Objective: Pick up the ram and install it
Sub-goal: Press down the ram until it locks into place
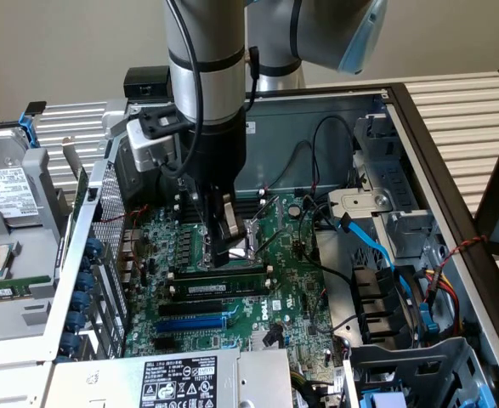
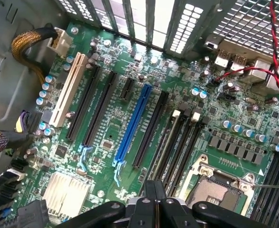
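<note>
Motherboard (image 1: 292, 280) lies flat inside the open computer case (image 1: 419, 127), green and crowded with slots, capacitors and cables. The arm reaches down into the case from above, and its gripper (image 1: 225, 251) hangs low over the board, just above the row of memory slots. The fingers (image 2: 151, 199) are pressed together, with nothing visibly held between them; in the wrist view their dark tips meet at a point over the ends of the memory slots (image 2: 177, 147).

The ram (image 1: 222, 290) sits lengthwise in the memory slot area directly below the fingers: a long, thin, dark stick with a small white label, parallel to the blue expansion slot (image 1: 191, 323) that lies just beside it, toward the power supply label. Whether it is fully seated cannot be told.

The processor socket (image 2: 221, 185) with its metal frame sits just beside the memory slots, next to the fingers. Red and black wires (image 2: 277, 52) run across the corner near the perforated rear panel. Blue data cables (image 1: 377, 246) loop past the drive bays on the exterior view's right. A hard drive (image 1: 9, 197) rests on a tray outside the case on the exterior view's left.
</note>
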Controlling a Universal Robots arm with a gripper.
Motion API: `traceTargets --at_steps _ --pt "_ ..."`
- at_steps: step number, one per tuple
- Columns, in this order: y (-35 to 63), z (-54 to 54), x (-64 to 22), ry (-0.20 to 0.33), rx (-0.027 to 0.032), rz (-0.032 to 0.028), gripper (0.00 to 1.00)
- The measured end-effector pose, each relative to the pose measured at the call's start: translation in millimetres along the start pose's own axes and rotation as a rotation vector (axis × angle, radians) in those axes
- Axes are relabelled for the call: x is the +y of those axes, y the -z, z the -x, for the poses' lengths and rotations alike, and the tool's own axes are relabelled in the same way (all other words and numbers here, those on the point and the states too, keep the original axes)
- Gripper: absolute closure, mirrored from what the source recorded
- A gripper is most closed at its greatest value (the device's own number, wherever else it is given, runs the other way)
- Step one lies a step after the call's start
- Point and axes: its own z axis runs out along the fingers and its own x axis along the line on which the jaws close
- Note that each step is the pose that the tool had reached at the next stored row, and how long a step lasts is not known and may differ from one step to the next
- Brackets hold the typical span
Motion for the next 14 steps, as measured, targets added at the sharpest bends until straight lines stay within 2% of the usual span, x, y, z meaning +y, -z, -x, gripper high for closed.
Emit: traceTargets --at_steps 14 --pt "-0.3 0.0 0.0 -0.222 -0.0055 0.0075 0.89"
